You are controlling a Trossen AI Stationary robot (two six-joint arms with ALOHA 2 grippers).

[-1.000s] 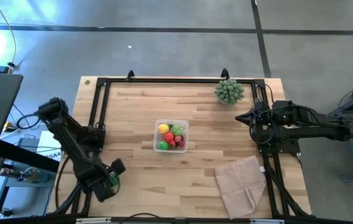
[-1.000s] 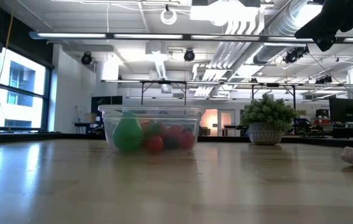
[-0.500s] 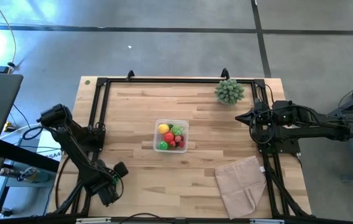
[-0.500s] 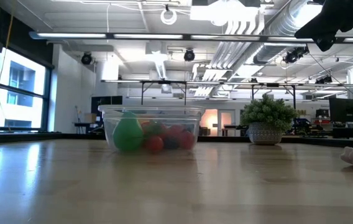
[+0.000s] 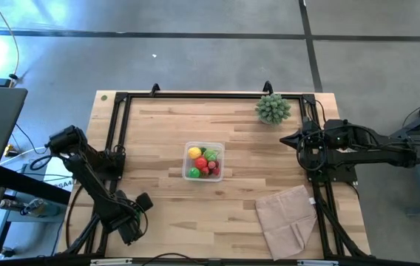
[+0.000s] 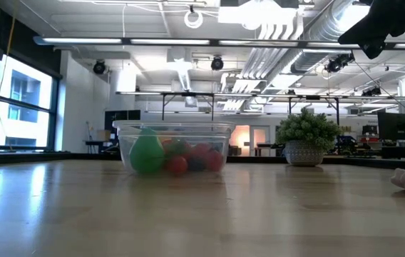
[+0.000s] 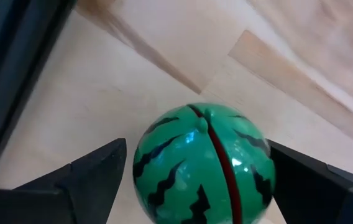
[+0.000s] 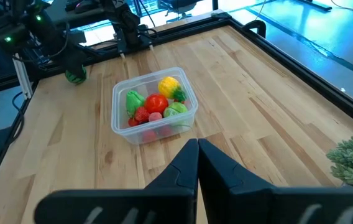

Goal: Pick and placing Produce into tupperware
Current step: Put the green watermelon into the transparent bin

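the left gripper [image 7: 195, 186] stands wide open around the watermelon ball [image 7: 204, 165], a finger on each side but not pressing, so the ball seems lined up for a grasp. ball and gripper sit at the table's near-left corner, well apart from the tupperware [image 5: 205, 161], the last piece out. the tub at mid-table already holds the lemon [image 5: 194, 153], tomato [image 5: 201, 162] and green pieces. right of the tub, the right gripper [image 8: 197, 163] waits closed and empty.
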